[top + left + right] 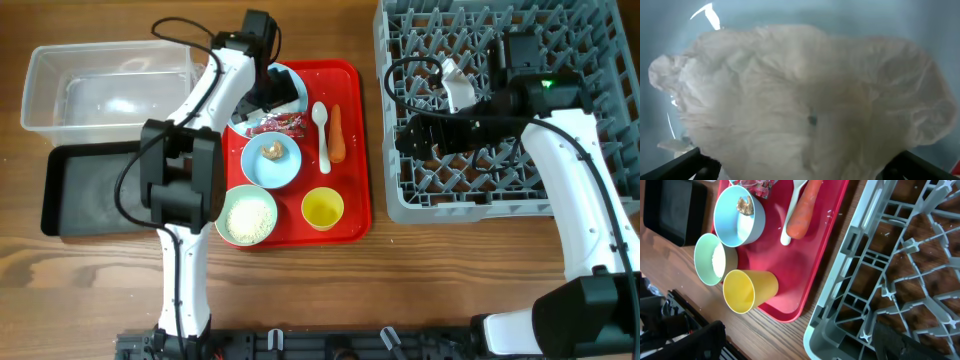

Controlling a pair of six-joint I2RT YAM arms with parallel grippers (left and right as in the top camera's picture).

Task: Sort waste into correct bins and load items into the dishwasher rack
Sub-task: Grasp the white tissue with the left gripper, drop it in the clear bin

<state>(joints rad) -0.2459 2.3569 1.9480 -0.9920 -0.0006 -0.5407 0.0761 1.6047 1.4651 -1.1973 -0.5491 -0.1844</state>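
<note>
My left gripper (272, 92) is down over the pale blue plate (293, 78) at the back of the red tray. Its jaws are open on either side of the white tissue (805, 100), which fills the left wrist view. The red-and-white wrapper (277, 124) lies just in front. The blue bowl (272, 162) holds a brown lump (272, 150). The green bowl (247, 216) holds rice. The yellow cup (323, 208), white spoon (322, 135) and carrot (337, 135) lie on the tray. My right gripper (405, 135) is open and empty over the left edge of the grey rack (500, 190).
The red tray (357, 200) stands between the bins and the rack. The clear tub (100, 90) is at the back left, with the black tray (90, 190) in front of it. The right wrist view shows the cup (747, 291) and the rack's edge (840, 305).
</note>
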